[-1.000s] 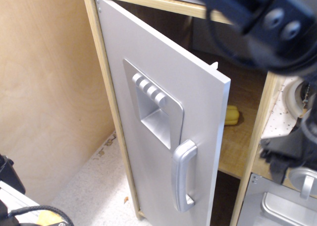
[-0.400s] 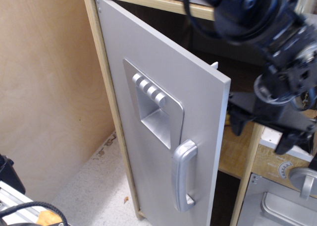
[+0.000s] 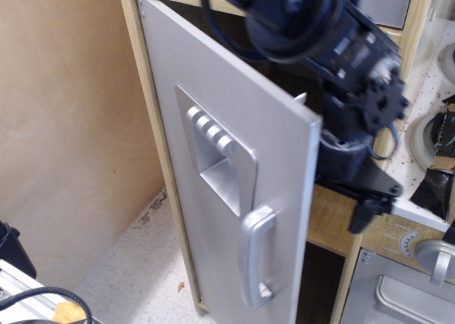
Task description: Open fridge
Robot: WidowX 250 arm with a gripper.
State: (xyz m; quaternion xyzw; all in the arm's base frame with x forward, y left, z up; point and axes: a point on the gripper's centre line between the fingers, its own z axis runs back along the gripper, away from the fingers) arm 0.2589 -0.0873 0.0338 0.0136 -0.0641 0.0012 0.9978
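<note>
The fridge has a light wood frame (image 3: 146, 96) and a large matte grey door (image 3: 213, 132) that stands partly open, hinged on the left. The door carries a silver curved handle (image 3: 256, 256), a recessed dispenser panel (image 3: 222, 171) and a row of round buttons (image 3: 210, 131). My black arm reaches down from the top, and the gripper (image 3: 355, 189) is behind the door's free edge, inside the opening. Its fingers are partly hidden by the door and blurred, but they are open.
A plywood wall (image 3: 64, 125) stands at the left, with speckled floor (image 3: 135, 267) below. A small grey oven door with a silver handle (image 3: 405, 295) and a knob (image 3: 435, 256) sits at the lower right. A white speckled stove top with round burners (image 3: 434, 136) is at the right.
My arm has swung left and down into the fridge opening behind the door edge. The door has swung further open, and the yellow item on the shelf is now hidden.
</note>
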